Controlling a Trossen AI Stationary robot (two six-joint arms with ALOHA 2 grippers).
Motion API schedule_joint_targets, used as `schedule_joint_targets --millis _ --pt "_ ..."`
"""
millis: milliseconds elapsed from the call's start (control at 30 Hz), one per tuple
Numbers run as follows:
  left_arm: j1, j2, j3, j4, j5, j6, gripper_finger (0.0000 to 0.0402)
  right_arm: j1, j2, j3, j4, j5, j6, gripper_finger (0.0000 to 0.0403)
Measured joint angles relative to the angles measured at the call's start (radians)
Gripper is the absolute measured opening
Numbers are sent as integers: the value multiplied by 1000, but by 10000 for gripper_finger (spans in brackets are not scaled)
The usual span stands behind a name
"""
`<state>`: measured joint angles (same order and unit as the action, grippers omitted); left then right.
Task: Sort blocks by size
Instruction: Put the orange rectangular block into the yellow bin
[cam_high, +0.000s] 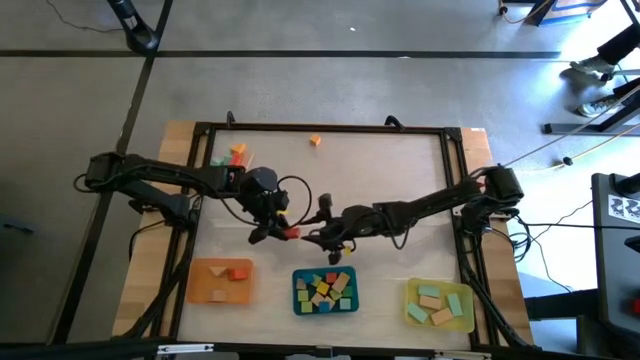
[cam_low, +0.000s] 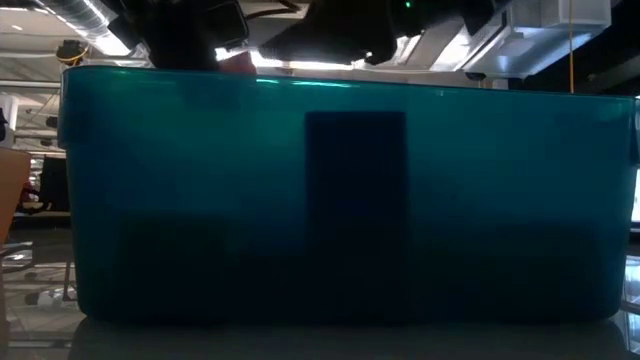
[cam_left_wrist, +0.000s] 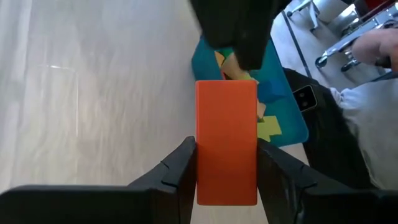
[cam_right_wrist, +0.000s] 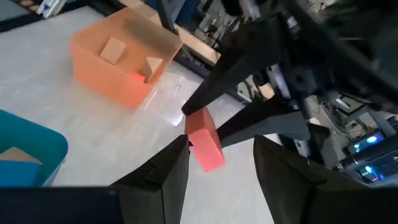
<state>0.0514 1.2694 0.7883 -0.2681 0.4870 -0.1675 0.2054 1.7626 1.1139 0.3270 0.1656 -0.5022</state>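
In the high view both arms meet at mid-frame above the teal tray (cam_high: 296, 290); the left end effector (cam_high: 272, 232) carries a red block (cam_high: 291, 233), and the right end effector (cam_high: 325, 236) sits just beside it. The low view shows mostly the tray's wall. In the left wrist view the fingers (cam_left_wrist: 180, 171) clamp the block at frame centre. In the right wrist view the right end effector's fingers stand apart, empty, facing the block. A handover looks underway; next the right must close on it.

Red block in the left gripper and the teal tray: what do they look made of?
Red block, clamped in the left gripper: likely painted wood; flat matte colour, crisp square edges, no visible grain. Teal tray: probably plastic; its wall is translucent, with a dark shape showing through, and its corners are rounded.
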Motion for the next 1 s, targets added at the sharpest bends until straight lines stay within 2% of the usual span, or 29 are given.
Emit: schedule_joint_targets --millis 533,633,833,1000 --pt "0 0 0 24 1 18 126 -3 138 117 -19 -1 -21 172" --pt "0 0 0 23 1 18 127 -3 140 119 -22 0 -28 145" --pt "0 -1 0 26 15 16 128 -3 140 120 -24 -2 -81 58" --pt "2 -1 -1 37 16 18 128 -2 138 120 -40 11 -79 55"
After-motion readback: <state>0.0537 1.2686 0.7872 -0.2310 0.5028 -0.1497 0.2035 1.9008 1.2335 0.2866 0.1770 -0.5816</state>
